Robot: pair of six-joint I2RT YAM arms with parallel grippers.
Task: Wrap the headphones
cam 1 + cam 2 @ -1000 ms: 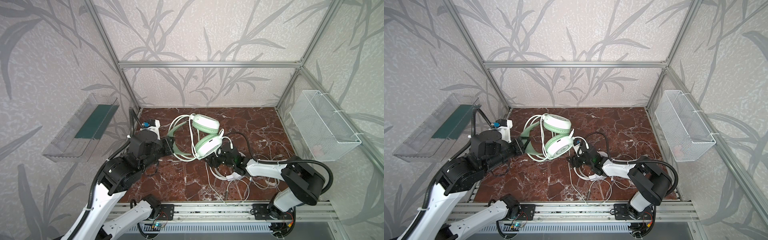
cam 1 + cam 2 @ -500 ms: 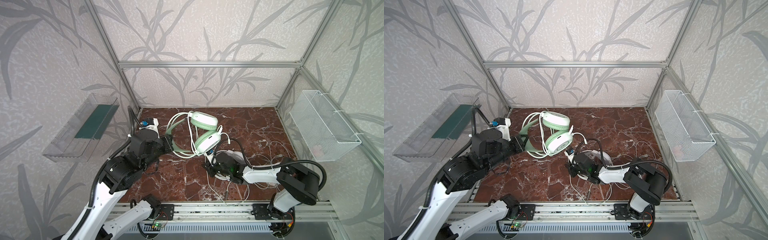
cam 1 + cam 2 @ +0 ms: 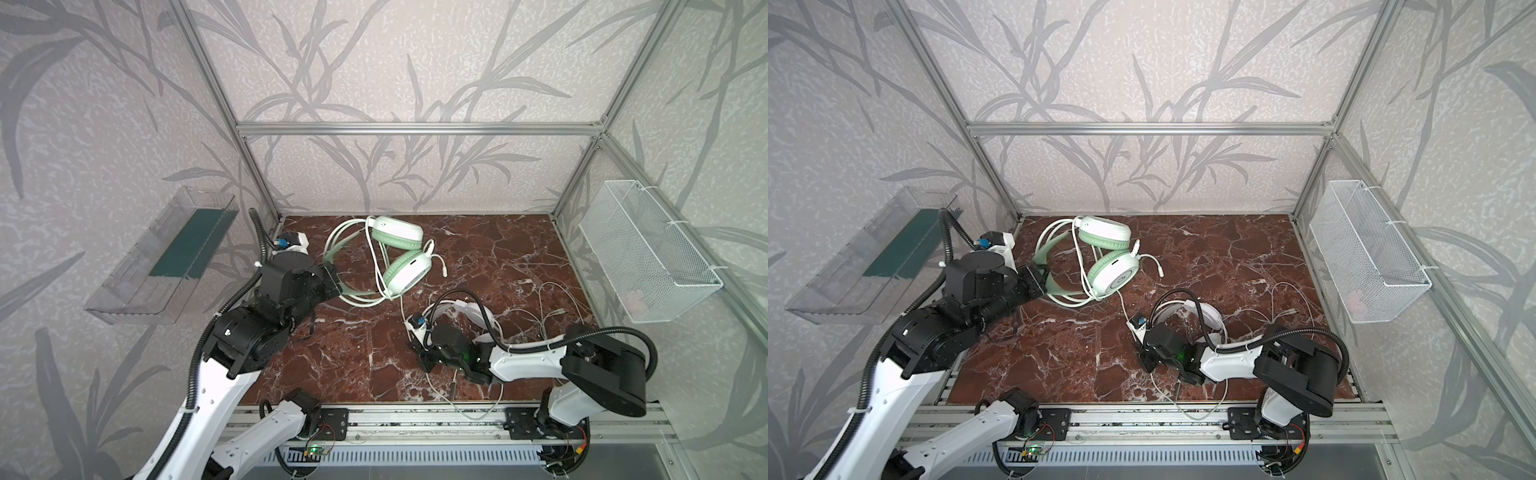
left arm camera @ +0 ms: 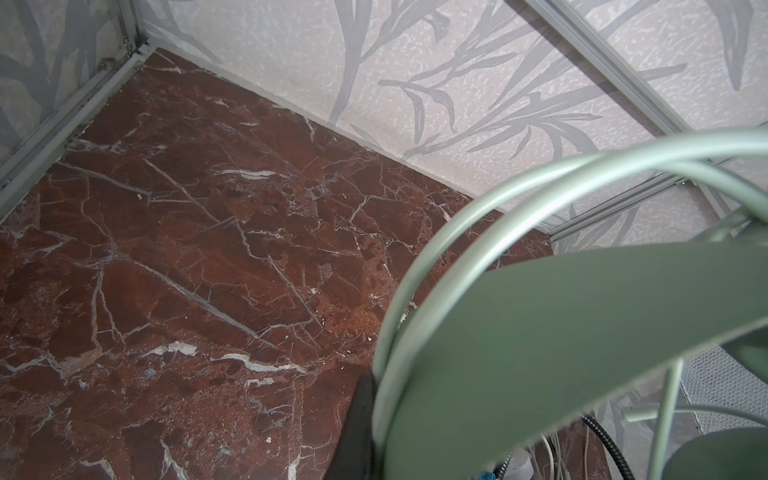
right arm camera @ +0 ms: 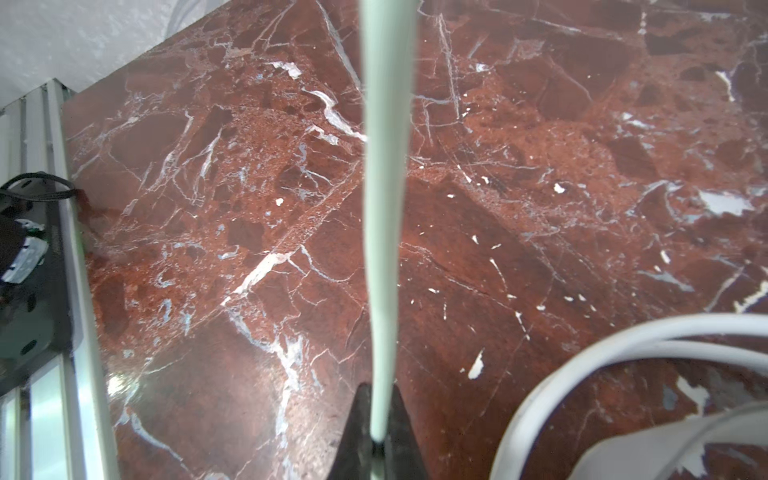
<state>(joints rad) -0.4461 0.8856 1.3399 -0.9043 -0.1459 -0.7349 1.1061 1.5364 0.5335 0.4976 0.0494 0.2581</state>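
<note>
At the front of the desk (image 3: 353, 357), near the front rail (image 3: 415, 417), the right hand (image 3: 420, 359) is clenched on the pale cable (image 5: 384, 199). The wrist view shows the cord pinched between two dark fingers (image 5: 356, 428) and running straight out from the grip. Just behind that hand, partly under the arm, lies the white headset (image 3: 469, 309), with loose loops of thin cord spilling over the marble toward the rail. From the grip the cable's long axis leads away and to the left, up to the lower cup of the mint-green headset (image 3: 405, 274), which sits toward the far left of the desk. There the left hand (image 3: 332, 282) is clenched on the headband (image 4: 540, 332), pinning that headset in place. The right arm is plainly the nearer one to the free cord. Any winding therefore looks to fall to it, carrying the cable back along that line toward the cups while the left hand serves as anchor.
</note>
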